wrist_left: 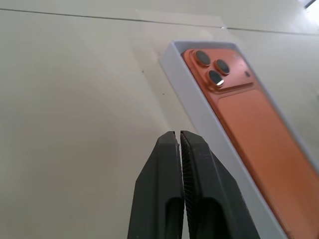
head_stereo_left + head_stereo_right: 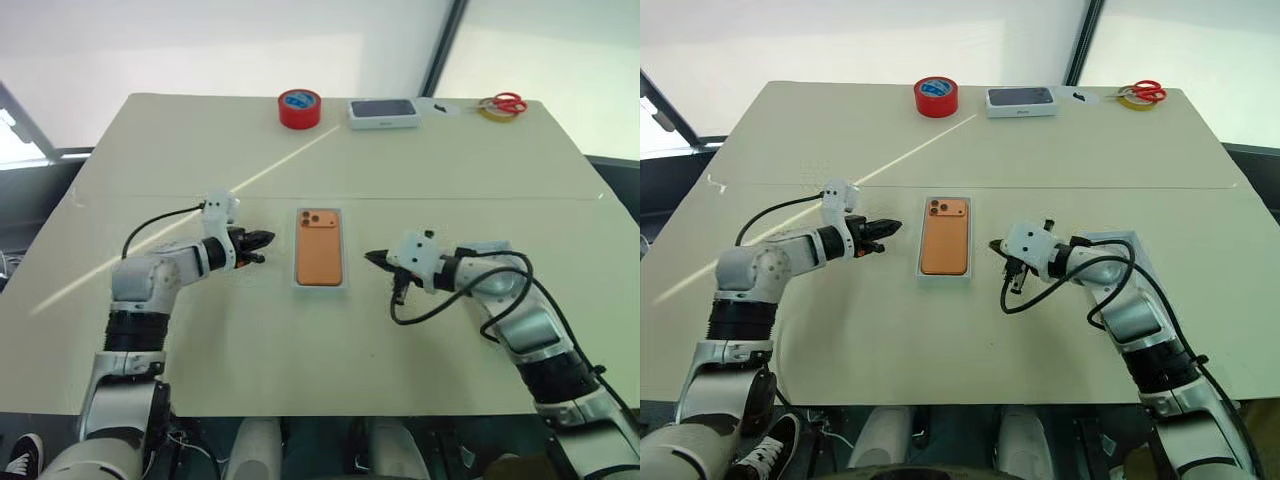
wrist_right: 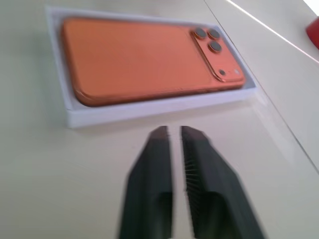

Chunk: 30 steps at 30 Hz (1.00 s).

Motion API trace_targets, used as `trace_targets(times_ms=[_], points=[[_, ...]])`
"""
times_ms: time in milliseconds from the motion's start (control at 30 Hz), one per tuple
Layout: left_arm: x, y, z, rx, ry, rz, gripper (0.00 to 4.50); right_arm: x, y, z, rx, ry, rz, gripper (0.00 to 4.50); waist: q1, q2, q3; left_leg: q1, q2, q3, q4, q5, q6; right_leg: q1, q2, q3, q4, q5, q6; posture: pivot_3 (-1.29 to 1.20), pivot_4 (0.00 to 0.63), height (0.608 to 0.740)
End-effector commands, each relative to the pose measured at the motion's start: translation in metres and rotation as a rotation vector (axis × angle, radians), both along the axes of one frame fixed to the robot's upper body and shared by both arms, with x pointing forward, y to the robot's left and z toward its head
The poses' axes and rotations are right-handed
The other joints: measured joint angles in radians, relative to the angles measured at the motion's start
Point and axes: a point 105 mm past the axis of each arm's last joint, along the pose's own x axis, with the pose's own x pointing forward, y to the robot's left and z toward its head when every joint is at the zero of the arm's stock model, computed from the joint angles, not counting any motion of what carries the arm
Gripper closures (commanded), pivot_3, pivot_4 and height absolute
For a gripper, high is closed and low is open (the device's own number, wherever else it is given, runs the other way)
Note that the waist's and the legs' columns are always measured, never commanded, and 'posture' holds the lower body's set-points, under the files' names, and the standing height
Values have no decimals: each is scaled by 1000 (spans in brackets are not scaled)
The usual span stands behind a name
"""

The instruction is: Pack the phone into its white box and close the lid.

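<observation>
The left gripper (image 2: 262, 240) sits left of the white box (image 2: 321, 285), its two black fingers clenched together on nothing, tips aimed right toward the tray's long side and just short of it. In the middle of the table (image 2: 200, 130) the phone (image 2: 319, 247) lies back-up inside that shallow tray, camera block at the far end, seated flat and square within the walls. The right gripper (image 2: 374, 258) mirrors the other from the right side, fingers pressed nearly together and empty, tips near the tray's right wall but apart from it.

With the phone apparently home, the step in hand looks like fetching the lid. Near the right forearm a pale rectangular shape lies on the table, partly hidden by the arm; I cannot tell for sure that it is the lid. To do this well, both claws should open before reaching, grasp the shell by its long walls, carry it level over the tray, line up all four corners, then lower it straight down. A tilted shell would likely jam on one wall or nudge the tray along the table

Along the far edge stand a red tape roll (image 2: 299, 108), a white box bearing a dark phone picture (image 2: 384, 113) and red-handled scissors (image 2: 508, 102), all well apart from the work
</observation>
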Motion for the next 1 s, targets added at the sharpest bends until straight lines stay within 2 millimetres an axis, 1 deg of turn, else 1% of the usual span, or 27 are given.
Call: trace_targets(times_ms=[33,100,133,233,300,367,433,567,633,700,767,833,900,933,1000], points=[[5,-16,3,48,-67,-37,4500,14,4,10,-47,-107,-25,4451,0,0,0,-1,0,0,0,0,0,0,0,0,0,0,0,0,150,740],[3,-30,-12,82,-21,-77,4500,18,6,3,-110,-115,-16,4451,0,0,0,-1,0,0,0,0,0,-1,0,0,0,0,0,0,150,740],[1,-36,-16,48,18,-81,4500,19,8,-2,-133,-110,-7,4451,0,0,0,-1,0,0,0,0,0,-1,0,0,0,0,0,0,150,740],[-3,-44,-22,-48,102,-90,4500,20,12,-6,-138,-104,5,4451,-1,0,0,0,0,0,0,0,0,0,0,0,0,0,0,0,150,740],[-6,-50,-28,-31,116,-123,4500,20,13,-9,-149,-106,8,4451,-1,0,0,0,0,0,0,0,0,0,0,0,1,0,0,0,150,740],[-10,-61,-29,-58,135,-158,4500,19,13,-11,-153,-103,11,4451,0,0,0,1,0,0,0,0,0,1,0,0,1,0,0,0,150,740],[-14,-76,-25,-98,150,-206,4500,17,11,-12,-157,-99,10,4451,2,0,0,2,0,0,0,0,0,2,0,0,1,0,0,0,150,740],[-25,-106,-21,-120,153,-318,4500,14,-7,-10,-164,-88,-21,4451,12,0,0,2,-1,-1,1,0,1,4,-1,0,1,0,1,0,150,740],[-27,-113,-18,-138,156,-340,4500,11,-11,-10,-172,-82,-23,4451,21,0,0,3,-2,0,1,0,1,4,-1,0,1,0,1,0,150,740],[-29,-129,-14,-177,166,-376,4500,5,-20,-14,-191,-66,-33,4451,28,0,0,3,-2,0,1,0,1,4,-1,0,1,0,1,0,150,740],[-34,-145,-13,-180,165,-420,4500,-1,-31,-17,-214,-54,-45,4451,30,0,0,3,-2,-1,1,0,1,4,-1,-1,1,0,1,0,150,740],[-32,-153,-15,-162,151,-427,4500,-5,-44,-16,-227,-36,-66,4451,31,0,0,2,-2,0,1,-1,2,5,-2,-1,0,0,1,0,150,740],[-35,-159,-20,-129,142,-474,4500,-9,-55,-14,-239,-14,-80,4451,31,0,0,2,-2,-1,2,-1,2,5,-2,-1,-1,0,1,0,150,740],[-38,-161,-22,-107,133,-507,4500,-12,-60,-14,-238,8,-81,4451,29,0,0,2,-2,-1,2,-1,2,5,-2,-1,-1,0,1,0,150,740],[-37,-162,-26,-72,126,-533,4500,-15,-68,-13,-259,5,-88,4451,27,0,0,3,-2,0,2,-1,2,5,-2,-1,-1,0,1,0,150,740]])
